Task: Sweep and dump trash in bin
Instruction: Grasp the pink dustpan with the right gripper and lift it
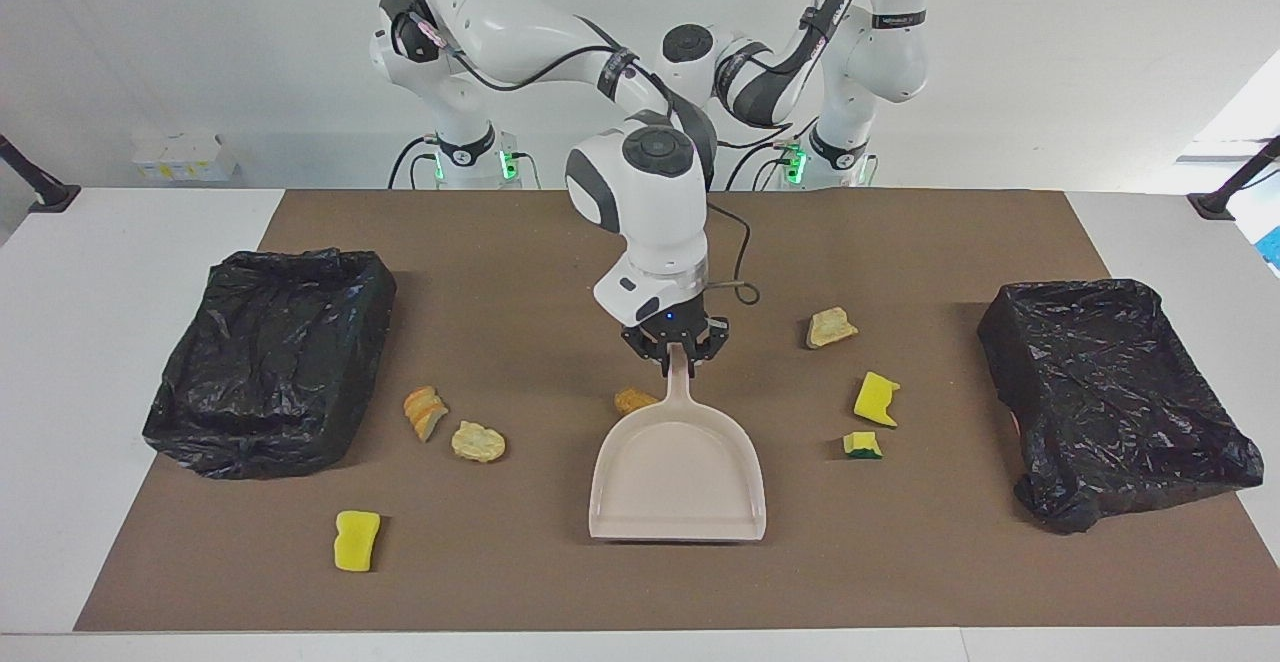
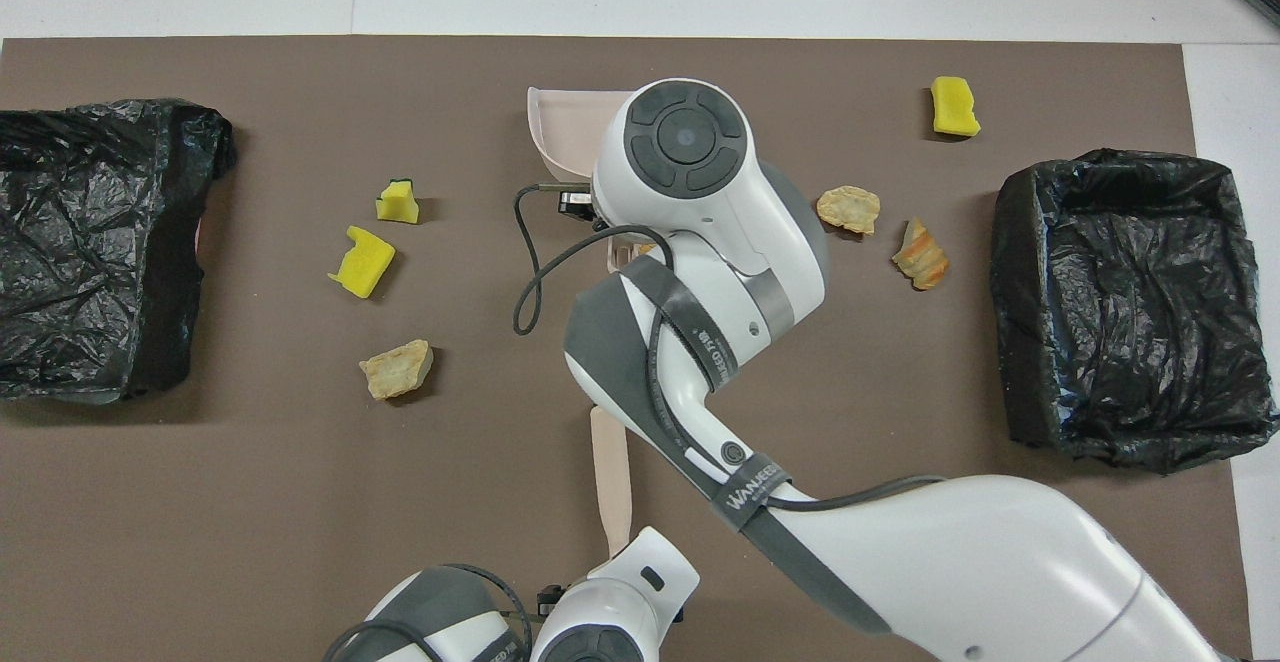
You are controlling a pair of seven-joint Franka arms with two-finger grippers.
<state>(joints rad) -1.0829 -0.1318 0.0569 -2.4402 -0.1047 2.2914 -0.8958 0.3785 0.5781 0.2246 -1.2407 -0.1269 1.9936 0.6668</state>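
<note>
The right gripper (image 1: 676,360) is clamped on the dustpan (image 1: 678,472) handle. The trash (image 1: 636,401) lies around it, one chunk just beside. The scraps look light and soft, so pushing should suit them. The left gripper is closing, its fingers hidden.

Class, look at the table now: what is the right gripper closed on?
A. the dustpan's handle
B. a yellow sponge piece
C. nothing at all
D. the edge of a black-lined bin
A: the right gripper is shut on the handle of the beige dustpan, whose scoop points away from the robots.
</note>
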